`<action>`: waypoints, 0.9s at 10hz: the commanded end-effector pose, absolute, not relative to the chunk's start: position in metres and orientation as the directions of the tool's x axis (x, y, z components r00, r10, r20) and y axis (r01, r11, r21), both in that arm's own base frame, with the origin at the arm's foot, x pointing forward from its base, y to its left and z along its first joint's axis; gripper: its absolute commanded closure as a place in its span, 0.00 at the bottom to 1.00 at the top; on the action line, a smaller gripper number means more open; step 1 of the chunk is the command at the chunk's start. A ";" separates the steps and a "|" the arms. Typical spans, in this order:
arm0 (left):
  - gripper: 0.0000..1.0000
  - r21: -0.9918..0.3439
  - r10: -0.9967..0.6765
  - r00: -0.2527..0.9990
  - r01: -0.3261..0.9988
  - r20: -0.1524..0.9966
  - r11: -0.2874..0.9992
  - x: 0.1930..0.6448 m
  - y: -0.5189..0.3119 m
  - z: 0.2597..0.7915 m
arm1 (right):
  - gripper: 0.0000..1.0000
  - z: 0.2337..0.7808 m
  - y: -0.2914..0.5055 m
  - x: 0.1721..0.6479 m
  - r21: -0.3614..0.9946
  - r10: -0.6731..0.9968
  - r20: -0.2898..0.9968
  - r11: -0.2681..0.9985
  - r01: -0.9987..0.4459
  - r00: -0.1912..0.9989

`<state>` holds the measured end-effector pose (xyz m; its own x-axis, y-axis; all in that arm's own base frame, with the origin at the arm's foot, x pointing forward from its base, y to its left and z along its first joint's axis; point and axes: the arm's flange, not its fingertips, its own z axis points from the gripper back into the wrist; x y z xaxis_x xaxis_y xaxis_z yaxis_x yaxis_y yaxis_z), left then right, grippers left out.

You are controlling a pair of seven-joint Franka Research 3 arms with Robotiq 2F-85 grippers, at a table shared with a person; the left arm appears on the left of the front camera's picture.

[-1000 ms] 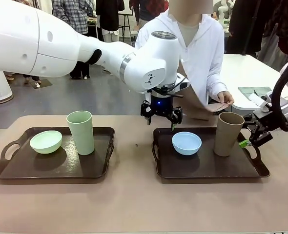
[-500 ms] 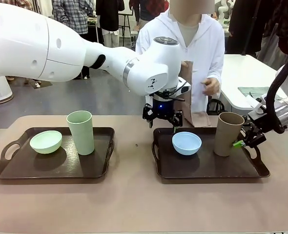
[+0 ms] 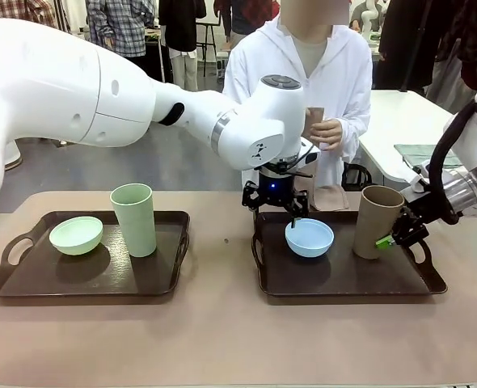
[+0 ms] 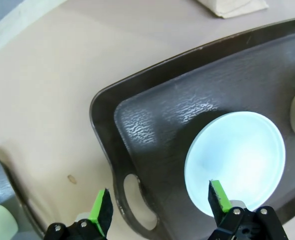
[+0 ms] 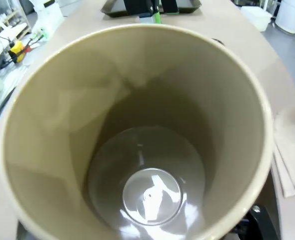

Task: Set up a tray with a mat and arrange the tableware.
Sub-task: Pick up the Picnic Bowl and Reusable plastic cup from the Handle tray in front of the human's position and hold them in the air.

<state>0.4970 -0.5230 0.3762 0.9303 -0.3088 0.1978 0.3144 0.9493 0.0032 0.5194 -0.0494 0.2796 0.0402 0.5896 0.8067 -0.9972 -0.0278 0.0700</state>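
Two dark brown trays sit side by side, apart, on the far half of the tan bench. The left tray carries a pale green bowl and, just beside it toward the middle of the bench, an upright pale green tumbler. The right tray carries a light blue bowl near its left end and an upright tan-brown tumbler toward its right end. The right wrist view looks straight down into this tumbler, which is empty. The right jaws stand apart, low at that tumbler's right side, with one green pad against its lower wall. Whether the pad touches the wall I cannot tell; the tumbler's base is on the tray. The left arm reaches across the middle, and the left jaws hang apart above the blue bowl's far rim, holding nothing. In the left wrist view one pad lies over the bowl's edge and the other pad over bare bench outside the tray's handle hole. Just behind the right tray a pale tan cloth meets the bench's far edge. At the far side a person in a white jacket holds a brown sheet at chest height in one hand.
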 end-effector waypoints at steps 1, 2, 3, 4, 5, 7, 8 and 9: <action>0.00 -0.026 -0.269 0.938 0.281 0.219 0.959 0.494 -0.528 0.374 | 0.00 0.270 -0.044 0.522 0.064 0.593 0.805 -0.049 -0.997 0.023; 0.00 -0.059 -0.265 0.939 0.284 0.218 0.957 0.494 -0.530 0.371 | 0.00 0.271 -0.045 0.521 0.048 0.581 0.814 -0.046 -0.998 0.012; 0.00 -0.074 -0.248 0.951 0.265 0.186 0.961 0.494 -0.531 0.365 | 0.00 0.271 -0.045 0.519 0.035 0.577 0.817 -0.047 -0.998 0.002; 0.00 -0.086 -0.243 0.958 0.258 0.151 0.962 0.494 -0.532 0.362 | 0.00 0.270 -0.044 0.521 0.029 0.571 0.821 -0.038 -0.999 0.002; 0.00 -0.107 -0.240 0.962 0.255 0.134 0.961 0.495 -0.533 0.358 | 0.00 0.269 -0.044 0.521 0.025 0.566 0.824 -0.040 -0.999 -0.002; 0.47 -0.143 -0.243 0.964 0.257 0.108 0.956 0.500 -0.532 0.350 | 0.59 0.269 -0.045 0.522 0.022 0.558 0.829 -0.063 -0.998 -0.017; 0.56 -0.143 -0.242 0.965 0.255 0.102 0.956 0.502 -0.532 0.350 | 0.60 0.270 -0.045 0.523 0.019 0.555 0.832 -0.064 -0.998 -0.019; 1.00 -0.142 -0.243 0.965 0.256 0.103 0.956 0.502 -0.532 0.350 | 1.00 0.270 -0.046 0.524 0.018 0.551 0.835 -0.063 -0.998 -0.020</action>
<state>0.4974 -0.5317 0.3454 0.9675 -0.2312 0.1021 0.2429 0.9623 -0.1225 0.5187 -0.0460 0.2721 0.0057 0.5818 0.8133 -0.9970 -0.0592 0.0494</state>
